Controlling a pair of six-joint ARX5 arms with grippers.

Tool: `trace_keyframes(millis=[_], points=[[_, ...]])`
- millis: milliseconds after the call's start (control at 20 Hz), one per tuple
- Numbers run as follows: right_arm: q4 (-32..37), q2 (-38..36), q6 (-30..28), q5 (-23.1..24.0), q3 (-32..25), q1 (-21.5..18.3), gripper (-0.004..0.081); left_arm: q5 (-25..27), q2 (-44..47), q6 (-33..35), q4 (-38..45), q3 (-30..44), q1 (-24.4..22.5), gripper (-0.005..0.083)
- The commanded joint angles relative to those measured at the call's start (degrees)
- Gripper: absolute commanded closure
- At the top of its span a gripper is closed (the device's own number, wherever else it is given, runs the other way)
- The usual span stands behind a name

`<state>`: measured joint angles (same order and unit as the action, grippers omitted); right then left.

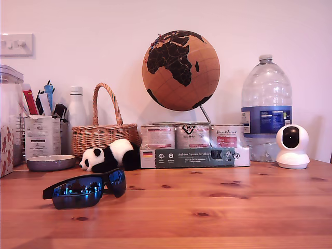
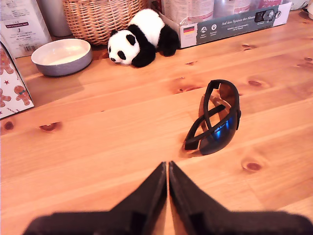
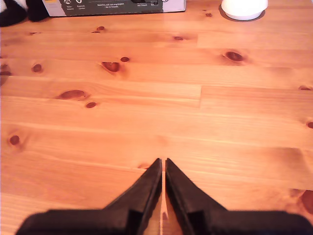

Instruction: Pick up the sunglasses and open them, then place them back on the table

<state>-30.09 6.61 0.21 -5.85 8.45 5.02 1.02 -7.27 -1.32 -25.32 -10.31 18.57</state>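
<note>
My first gripper and my second gripper had fingers pressed together above the table. Beyond, the sunglasses lay folded at the exterior view's lower left, the panda toy behind them.

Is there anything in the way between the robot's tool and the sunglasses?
Nothing visible is. In the first wrist view, only bare table lies between my first tool, shut and empty, and the folded sunglasses. The panda and bowl sit farther back, off that path.
</note>
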Motion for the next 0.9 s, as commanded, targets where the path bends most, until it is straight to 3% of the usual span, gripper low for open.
trace_keyframes(millis=[0,450,650,850], points=[[13.9,0.3,-0.2,0.4,-0.2,0.3,0.0780,-2.5,-0.1,-0.2,13.8,1.3,-0.1,0.0797],[14.0,0.3,-0.1,0.3,-0.2,0.3,0.0780,-4.1,-0.2,-3.0,17.7,1.3,0.0,0.0797],[16.6,0.3,6.0,-6.6,-0.2,0.4,0.0780,-9.8,-0.2,-7.8,23.7,0.2,0.1,0.0797],[20.4,0.3,12.2,-13.4,-0.2,1.4,0.0781,-15.9,-0.6,-7.7,23.2,-1.6,0.2,0.0797]])
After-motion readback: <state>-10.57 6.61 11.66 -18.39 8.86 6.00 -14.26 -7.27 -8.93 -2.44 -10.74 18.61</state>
